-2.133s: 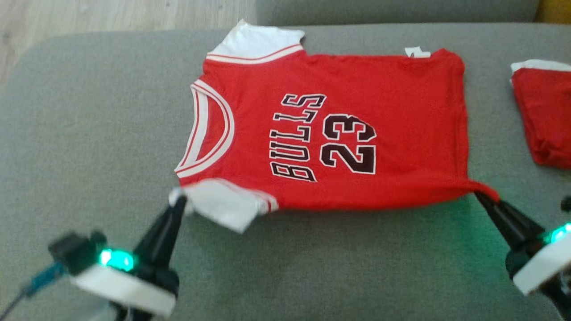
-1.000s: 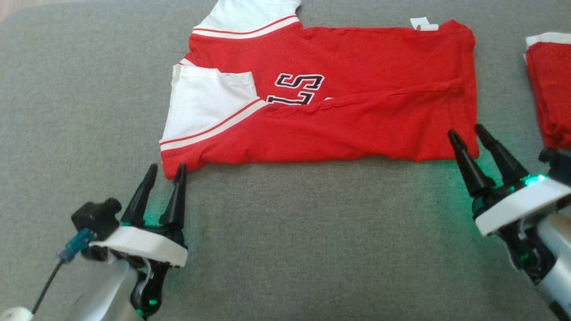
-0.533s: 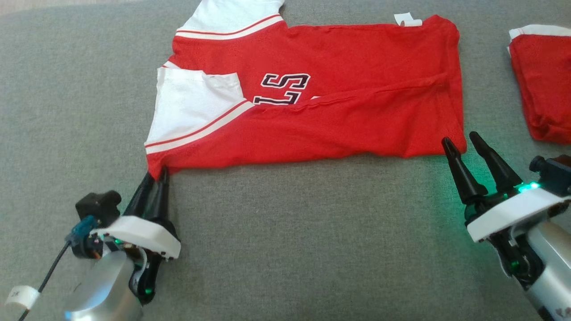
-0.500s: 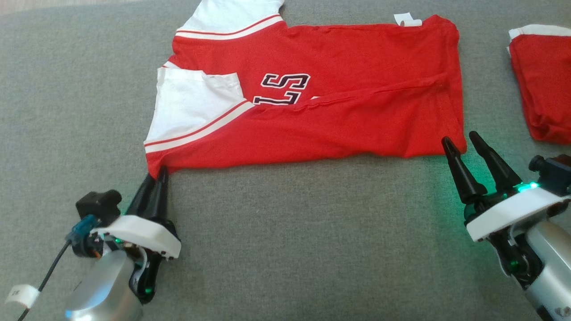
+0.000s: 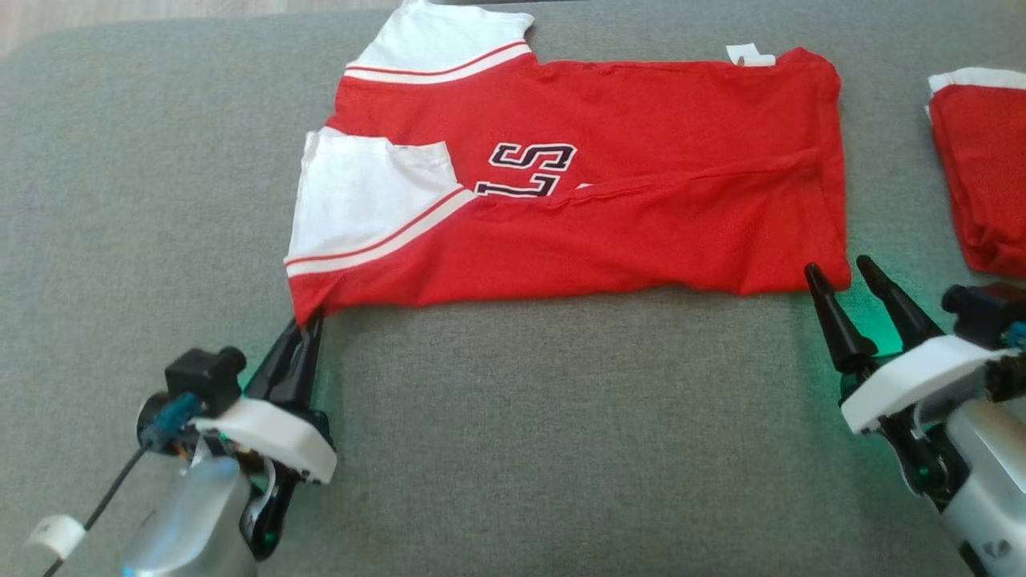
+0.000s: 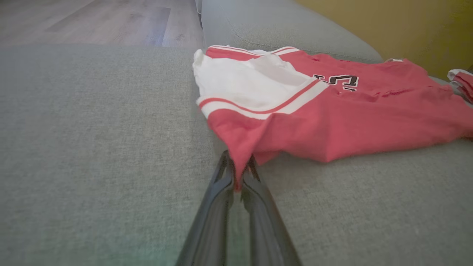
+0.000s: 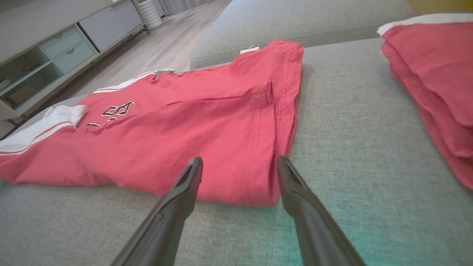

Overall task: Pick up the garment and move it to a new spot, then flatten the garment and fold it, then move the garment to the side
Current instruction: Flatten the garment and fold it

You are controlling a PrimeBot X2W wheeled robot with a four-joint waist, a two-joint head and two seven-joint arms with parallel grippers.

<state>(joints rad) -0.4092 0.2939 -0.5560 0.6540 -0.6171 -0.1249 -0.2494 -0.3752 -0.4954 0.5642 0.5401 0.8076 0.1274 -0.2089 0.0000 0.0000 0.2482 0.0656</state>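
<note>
Your left pincer (image 5: 309, 322) grips a shoulder corner of the folded jersey (image 5: 641, 232). Your right pincer (image 5: 838, 267) stands wide beside its hem corner.

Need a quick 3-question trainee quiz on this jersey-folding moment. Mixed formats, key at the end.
1. True or false: the left gripper is shut on a corner of the jersey.
2. The right gripper is: A) open; B) shut on the jersey; C) shut on a sock.
3. Fill in: in the head view, the second red garment lies to the jersey's ____.
Key: 1 true; 2 A; 3 right.
</note>
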